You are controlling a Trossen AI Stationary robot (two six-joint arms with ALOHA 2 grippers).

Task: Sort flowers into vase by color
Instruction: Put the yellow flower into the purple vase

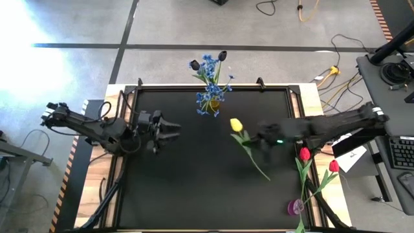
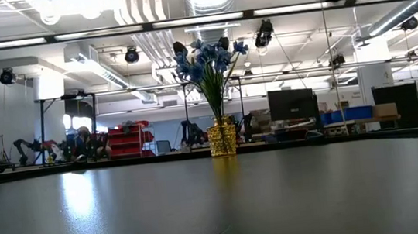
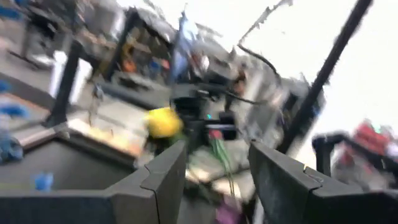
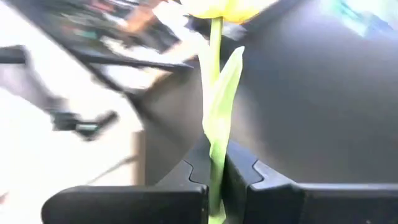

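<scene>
A gold vase (image 1: pixel 213 101) at the table's far edge holds blue sprigs (image 1: pixel 208 66) and near-black tulips (image 1: pixel 222 56); the vase (image 2: pixel 222 139) stands upright in the low view. My right gripper (image 1: pixel 257 137) is shut on a yellow tulip (image 1: pixel 236 124), right of and nearer than the vase. My left gripper (image 1: pixel 173 129) is open at mid-left and touches nothing; its wrist view looks at the yellow head (image 3: pixel 163 121). Two red tulips (image 1: pixel 304 154) (image 1: pixel 334 166) stand in a purple vase at the table's right edge. My right gripper pinches the yellow tulip's stem and leaf (image 4: pixel 217 163) between its two fingers, a short way below the head (image 4: pixel 224 7). The fingers come from the table's right and lie across the stem. The long lower stem (image 1: pixel 261 169) trails toward the near edge.
A purple vase (image 1: pixel 295 207) sits near the table's right near corner, holding the red tulips' stems. The black table top (image 1: pixel 194 188) is bordered by a dark rail. Cables and a desk with a keyboard (image 1: pixel 401 152) lie off the right side.
</scene>
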